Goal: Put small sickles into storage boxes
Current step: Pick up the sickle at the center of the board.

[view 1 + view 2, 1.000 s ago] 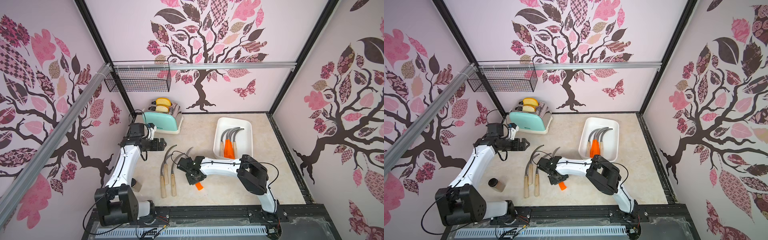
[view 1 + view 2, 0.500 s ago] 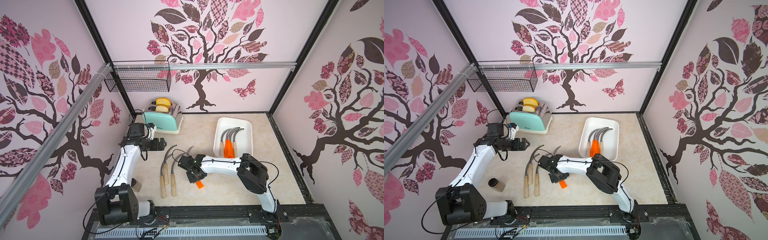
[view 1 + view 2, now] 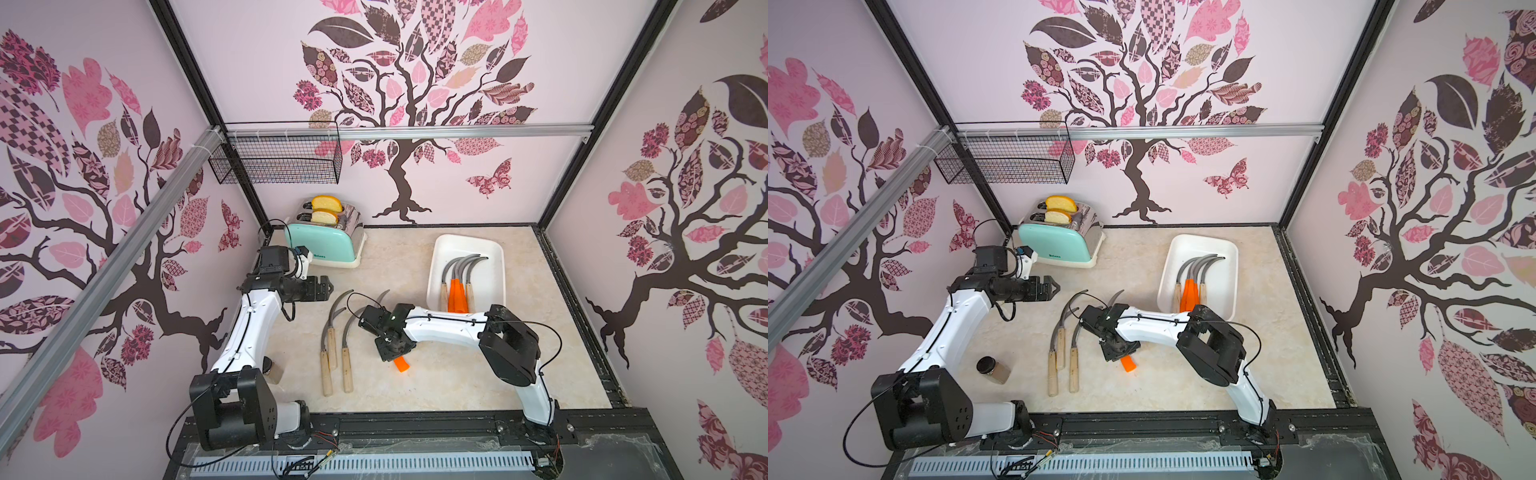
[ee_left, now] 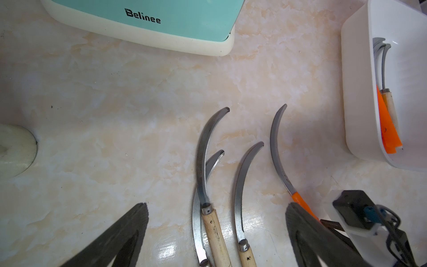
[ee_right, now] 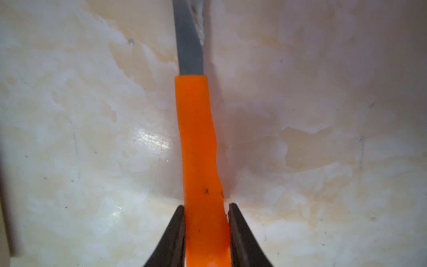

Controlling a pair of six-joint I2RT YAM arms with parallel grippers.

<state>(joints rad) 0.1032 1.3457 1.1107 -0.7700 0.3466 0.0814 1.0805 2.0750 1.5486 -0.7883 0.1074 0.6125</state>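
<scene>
Right claw (image 5: 206, 207) is clamped across the handle of the orange sickle (image 5: 196, 138), biting toward the butt end. I took the handle because it's thick enough to grip, while the blade is thin and slick. The sickle sits mid-table (image 3: 415, 386), at or barely off the surface, can't tell which. Its blade points at the far wall, same way as the stowed sickles (image 3: 457, 270) in the white tray (image 3: 492, 286), which lies off to my right and further back. So I judge a plain carry with little wrist turn should nest it alongside them. A rear grip means a blade-heavy load, so the tip may droop. Left claw (image 4: 217, 204) hangs with jaws wide apart over the three wooden sickles (image 4: 215, 231), holding nothing, clear of my right arm's route; likely next in line.
</scene>
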